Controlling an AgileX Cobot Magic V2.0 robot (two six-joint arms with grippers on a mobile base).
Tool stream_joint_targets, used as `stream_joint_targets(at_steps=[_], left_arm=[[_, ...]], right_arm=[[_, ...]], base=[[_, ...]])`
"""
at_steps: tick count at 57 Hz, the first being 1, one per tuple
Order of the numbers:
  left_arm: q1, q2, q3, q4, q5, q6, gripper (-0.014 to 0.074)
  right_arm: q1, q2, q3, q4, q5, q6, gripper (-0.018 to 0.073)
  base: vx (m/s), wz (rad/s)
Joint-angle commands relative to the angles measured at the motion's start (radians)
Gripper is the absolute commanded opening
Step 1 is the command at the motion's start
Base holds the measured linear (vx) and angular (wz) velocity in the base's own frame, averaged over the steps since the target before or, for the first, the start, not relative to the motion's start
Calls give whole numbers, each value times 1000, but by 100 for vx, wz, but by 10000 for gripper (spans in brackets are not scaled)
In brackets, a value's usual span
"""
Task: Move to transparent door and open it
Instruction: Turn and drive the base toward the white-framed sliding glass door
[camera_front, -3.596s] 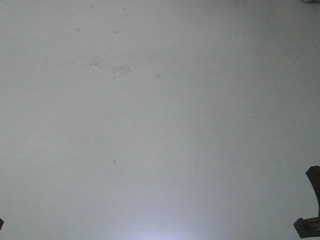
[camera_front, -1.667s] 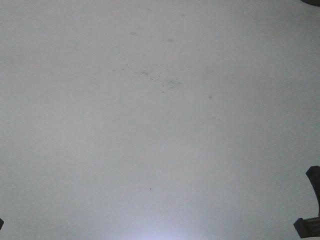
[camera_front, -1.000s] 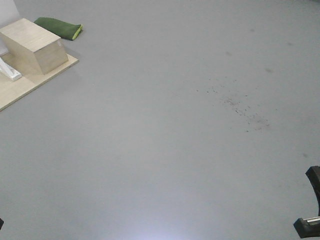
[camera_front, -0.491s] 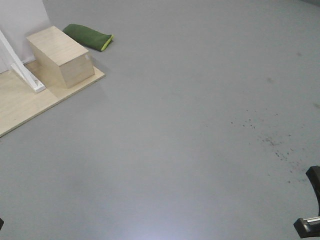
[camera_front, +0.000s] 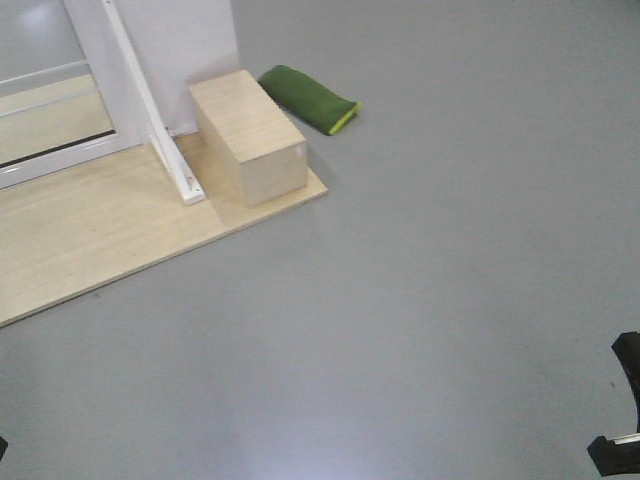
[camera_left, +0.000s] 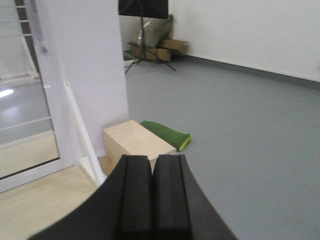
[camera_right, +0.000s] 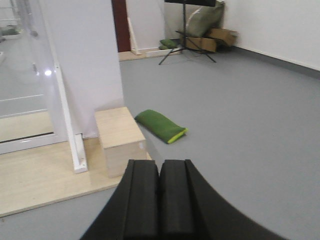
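**Door off to the left, approach not yet finished**

The left gripper (camera_left: 152, 167) and right gripper (camera_right: 160, 170) each have their black pads pressed together, holding nothing. Ahead of them a pale wooden box (camera_front: 250, 135) sits on a light wooden platform (camera_front: 90, 240), with a green cushion edged in yellow-green (camera_front: 305, 98) on the grey floor beside it. The transparent door (camera_left: 22, 100), clear glass in a white frame, stands at the far left, well apart from both arms. The base should turn left and close in squarely, skirting the box, before a gripper spreads for the handle. The door stands upright, its long axis vertical and its bottom rail along the platform's back edge. A blurred grey shape on its right stile may be the handle.
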Motion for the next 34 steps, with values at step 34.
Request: stream_joint_targets(at_steps=[34], left_arm=[[-7, -15, -20, -3, -83, -2, 3]], right_arm=[[-6, -15, 2, -2, -81, -8, 1]], base=[[56, 77]])
